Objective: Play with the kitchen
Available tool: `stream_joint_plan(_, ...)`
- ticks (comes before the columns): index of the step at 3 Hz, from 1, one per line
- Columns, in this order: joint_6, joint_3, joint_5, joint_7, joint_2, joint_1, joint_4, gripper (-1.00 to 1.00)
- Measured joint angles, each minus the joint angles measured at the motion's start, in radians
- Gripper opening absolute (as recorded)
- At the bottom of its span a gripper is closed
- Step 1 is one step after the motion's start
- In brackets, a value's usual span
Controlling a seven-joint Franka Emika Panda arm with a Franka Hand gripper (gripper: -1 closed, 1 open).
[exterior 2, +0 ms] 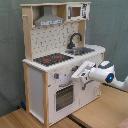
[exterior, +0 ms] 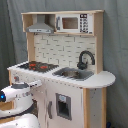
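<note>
The kitchen [exterior: 70, 75] [exterior 2: 55, 60] is a tall white and light-wood toy with a red-ringed hob [exterior: 40, 65] [exterior 2: 53, 58], a black faucet [exterior: 85, 59] [exterior 2: 75, 39], a sink [exterior: 74, 74] [exterior 2: 82, 50], a hood [exterior: 41, 27] [exterior 2: 48, 20] and a microwave [exterior: 74, 23] [exterior 2: 76, 11]. In the second exterior view my gripper [exterior 2: 77, 76] reaches the kitchen's front panel beside the knobs [exterior 2: 56, 76], just above the oven door [exterior 2: 64, 96]. In the first exterior view my arm's white wrist [exterior: 17, 95] is at the lower left, with the gripper [exterior: 37, 83] against the front.
The kitchen stands on a wooden table [exterior 2: 30, 120] in front of a grey curtain [exterior: 116, 45]. A seam in the table top [exterior 2: 80, 121] runs toward the front edge.
</note>
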Motion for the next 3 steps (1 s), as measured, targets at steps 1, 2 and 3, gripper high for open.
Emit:
stream_joint_plan(1,0.001,0.0,0.008,0.053,0.007,0.002,0.001,-1.0)
stream_joint_plan(2,0.001,0.0,0.01,0.053,0.007,0.003,0.001,1.0)
stream_joint_plan(3,0.006,0.0,0.066,0.073,0.011,0.019,0.013,1.0)
